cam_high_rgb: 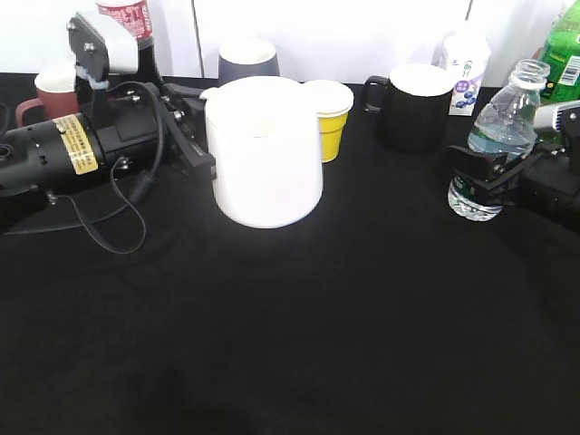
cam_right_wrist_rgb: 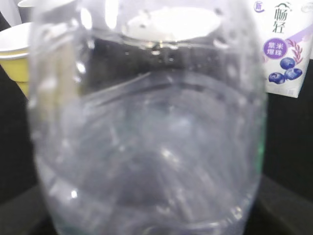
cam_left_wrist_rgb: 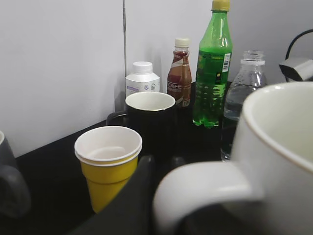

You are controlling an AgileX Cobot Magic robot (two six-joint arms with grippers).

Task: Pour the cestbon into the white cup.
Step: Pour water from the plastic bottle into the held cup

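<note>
On the left, we steady the white cup (cam_high_rgb: 265, 149), which stands upright on the black bench (cam_high_rgb: 290, 344) near the centre at about the 12 o'clock side of the open area; our left hand (cam_high_rgb: 190, 122) comes in from 9 o'clock, lying low and roughly level, and its dark fingers (cam_left_wrist_rgb: 132, 200) sit at the loop handle (cam_left_wrist_rgb: 205, 188), clenched on it. To do this step well, we judge that this hand should keep the cup from sliding or turning while the pour comes in, and that the yellow cup (cam_high_rgb: 328, 118), touching or just beside the white cup at its 2 o'clock, should not be nudged. Further right, the cestbon (cam_high_rgb: 494, 145) stands upright at 3 o'clock, uncapped and part full, well apart from the cup. Our right hand (cam_high_rgb: 485, 172) reaches in from the right edge, held level, and grasps the bottle around its lower body. We judge the bottle should be lifted clear, carried toward 9 o'clock over the rim, then tilted slowly, since the open neck will spill early.
</note>
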